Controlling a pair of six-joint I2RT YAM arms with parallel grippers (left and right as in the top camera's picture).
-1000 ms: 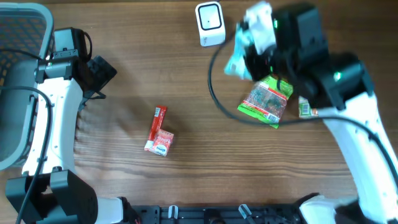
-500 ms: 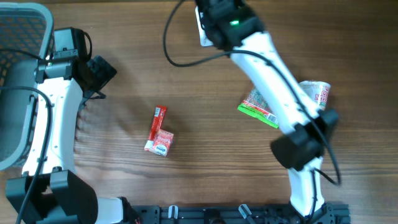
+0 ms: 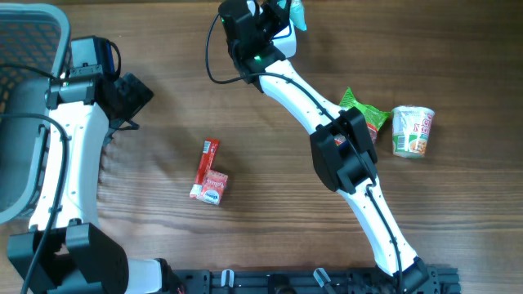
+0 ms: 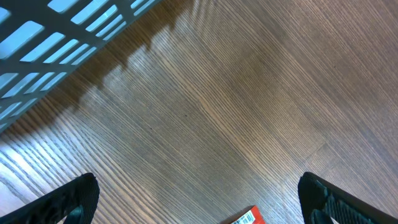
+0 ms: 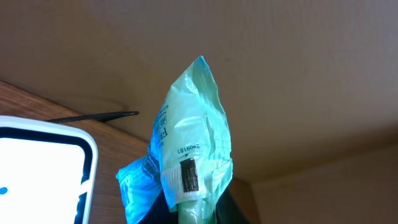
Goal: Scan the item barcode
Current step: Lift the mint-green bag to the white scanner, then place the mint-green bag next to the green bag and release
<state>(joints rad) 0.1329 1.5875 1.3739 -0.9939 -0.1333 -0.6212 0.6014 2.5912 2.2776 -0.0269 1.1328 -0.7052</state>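
My right gripper (image 3: 282, 12) reaches to the table's far edge and is shut on a pale teal packet (image 3: 296, 11). In the right wrist view the packet (image 5: 186, 155) stands upright above my right gripper (image 5: 194, 211), and a black barcode (image 5: 188, 176) on it faces the camera. The white scanner (image 5: 37, 171) sits just to its left; in the overhead view the scanner (image 3: 286, 39) is mostly hidden under the arm. My left gripper (image 3: 135, 96) hangs open at the left over bare wood, its fingertips (image 4: 69, 198) wide apart with nothing between them.
A red stick packet (image 3: 210, 155) and a pink pack (image 3: 211, 189) lie mid-table; the red packet's corner (image 4: 247, 218) shows in the left wrist view. A green snack bag (image 3: 365, 114) and a cup noodle (image 3: 413, 131) lie right. A mesh basket (image 3: 24, 106) stands at far left.
My right arm has swung from the right side across to the scanner at the far edge, carrying the teal packet and uncovering the cup. The left arm has not moved.
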